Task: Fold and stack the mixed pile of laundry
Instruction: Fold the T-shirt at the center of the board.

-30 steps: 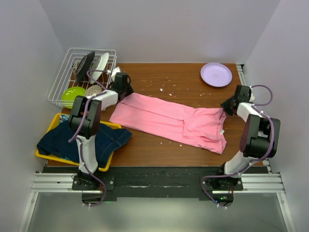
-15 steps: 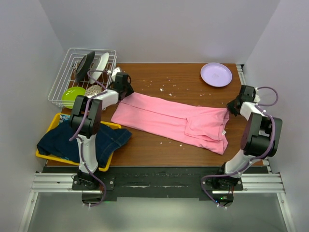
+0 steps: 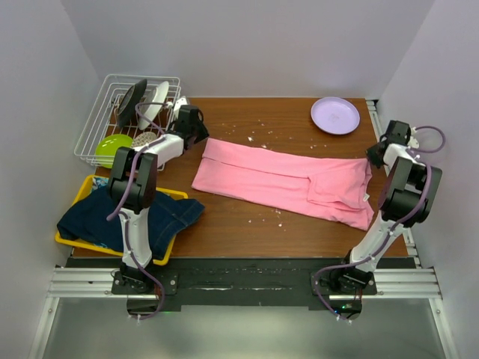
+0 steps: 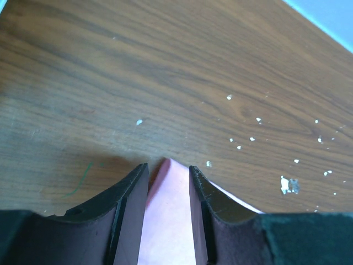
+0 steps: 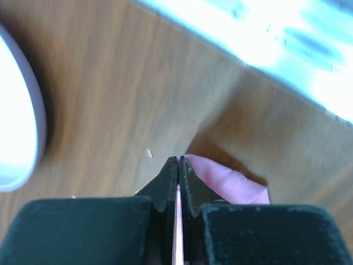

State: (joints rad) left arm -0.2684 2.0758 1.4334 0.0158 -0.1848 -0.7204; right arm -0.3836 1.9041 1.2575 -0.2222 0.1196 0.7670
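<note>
The pink T-shirt [image 3: 277, 176] lies stretched flat across the brown table between both arms. My left gripper [image 3: 200, 138] is at its far left corner. In the left wrist view that pink corner [image 4: 168, 221] fills the gap between my left gripper's [image 4: 168, 168] jaws, which are part open. My right gripper [image 3: 372, 158] is at the shirt's far right end, by the table's right edge. In the right wrist view its [image 5: 178, 160] jaws are shut on a thin pink edge, with more pink cloth [image 5: 231, 182] beside them. A dark blue denim jacket [image 3: 127, 217] lies heaped in the yellow tray [image 3: 82, 191].
A white wire dish rack [image 3: 97, 120] with dishes and a green bowl [image 3: 112, 143] stands at the back left, just behind my left gripper. A lilac plate [image 3: 334, 114] sits at the back right, also seen as a plate [image 5: 16, 127] in the right wrist view. White crumbs [image 3: 254, 137] dot the table.
My right gripper has shut on the shirt's right end and drawn it right and back. The whole shirt slid right and stretched out; my left gripper barely moved.
</note>
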